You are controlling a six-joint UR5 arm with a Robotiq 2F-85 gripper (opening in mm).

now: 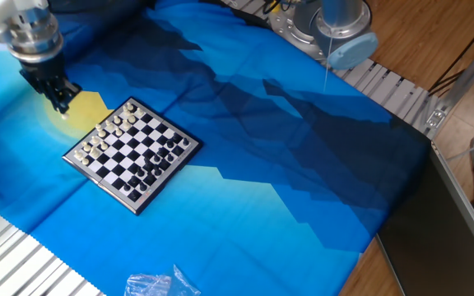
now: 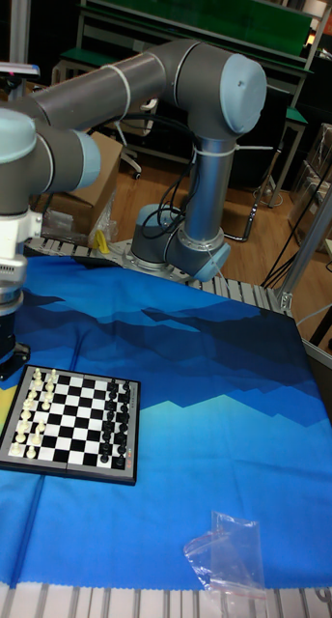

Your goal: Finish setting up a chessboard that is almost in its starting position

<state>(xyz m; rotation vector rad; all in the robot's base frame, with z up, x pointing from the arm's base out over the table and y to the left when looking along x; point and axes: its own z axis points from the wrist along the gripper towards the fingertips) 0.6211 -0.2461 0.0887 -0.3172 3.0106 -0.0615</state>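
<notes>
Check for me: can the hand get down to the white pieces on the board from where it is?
Probably yes. The hand hangs just off the board's white-piece side, above the cloth, and nothing stands between it and the white pieces. They stand close together, though.

No writing, label, brand, number or sign can be read in either view. The chessboard [image 1: 132, 153] has plain checks and a dark rim with no markings clear enough to make out, and the blue cloth [image 1: 286, 181] under it carries only a pattern of shades. The robot arm [image 2: 200, 106] and the clear plastic bag [image 2: 227, 562] show no lettering that can be read at this size.
</notes>
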